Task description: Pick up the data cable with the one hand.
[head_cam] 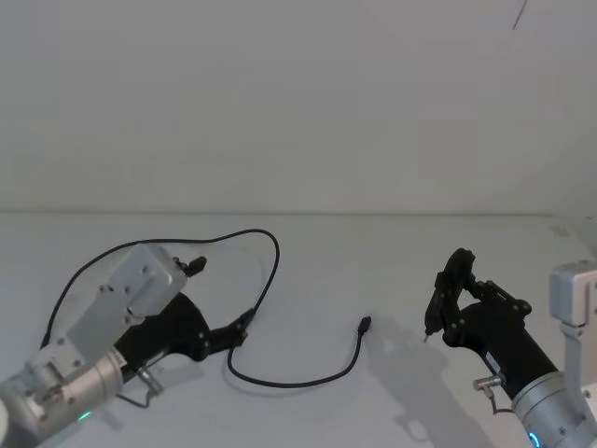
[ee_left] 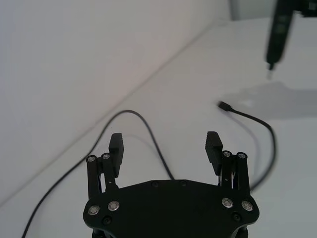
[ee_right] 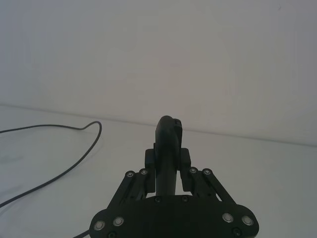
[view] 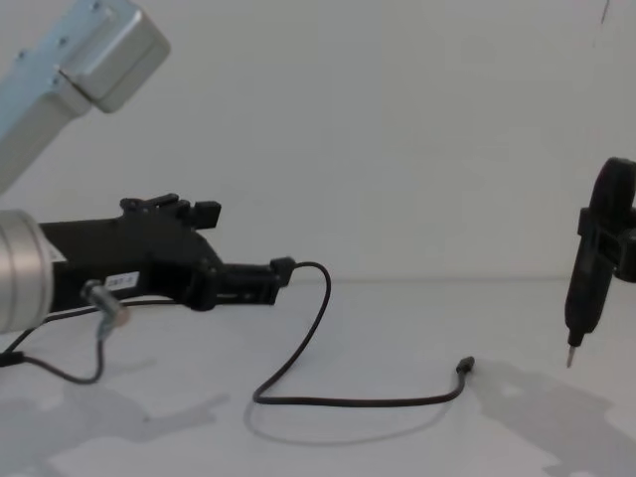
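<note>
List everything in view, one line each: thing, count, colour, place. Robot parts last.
data cable: one, black, lying loose in curves across the table from the left side to the middle
connector: one, dark, at the cable's free end near the table's middle
table: one, white, under everything
wall: one, white, behind the table
pointed tool: one, black with a pale tip, pointing down at the right, above the table
left end effector: one, black, open, low at the left, cable on the table below its fingers
right end effector: one, black, at the right, shut on the pointed tool
</note>
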`<action>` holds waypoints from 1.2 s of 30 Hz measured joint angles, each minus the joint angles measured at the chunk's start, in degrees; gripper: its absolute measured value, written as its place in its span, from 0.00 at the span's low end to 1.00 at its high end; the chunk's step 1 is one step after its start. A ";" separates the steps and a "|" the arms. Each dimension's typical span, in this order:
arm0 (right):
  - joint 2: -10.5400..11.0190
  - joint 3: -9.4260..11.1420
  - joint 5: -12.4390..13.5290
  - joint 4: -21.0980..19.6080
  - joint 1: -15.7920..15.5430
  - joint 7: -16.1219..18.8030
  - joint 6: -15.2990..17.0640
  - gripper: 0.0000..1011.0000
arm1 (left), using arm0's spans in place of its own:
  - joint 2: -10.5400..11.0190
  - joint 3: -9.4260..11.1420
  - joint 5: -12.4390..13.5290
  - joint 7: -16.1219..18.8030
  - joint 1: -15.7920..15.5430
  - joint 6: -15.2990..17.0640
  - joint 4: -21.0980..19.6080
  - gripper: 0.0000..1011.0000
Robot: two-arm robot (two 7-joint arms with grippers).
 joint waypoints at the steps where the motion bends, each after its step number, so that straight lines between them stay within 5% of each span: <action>1: 0.00 0.00 0.00 0.00 0.00 0.00 0.00 0.28 | 1.04 -0.10 -0.41 -1.22 0.20 0.65 -0.87 0.99; 8: 0.00 0.00 0.00 0.00 0.00 0.00 0.00 0.28 | 5.76 -0.82 -2.48 -6.58 0.75 5.10 -4.65 0.99; 16: 0.00 0.00 0.00 0.00 0.00 0.00 0.00 0.28 | 8.36 -0.87 -3.75 -11.29 -0.28 9.82 -6.11 0.99; 36: 0.00 0.00 0.00 0.00 0.00 0.00 0.00 0.28 | 6.53 3.15 -3.10 -17.59 -5.87 13.74 -1.85 0.99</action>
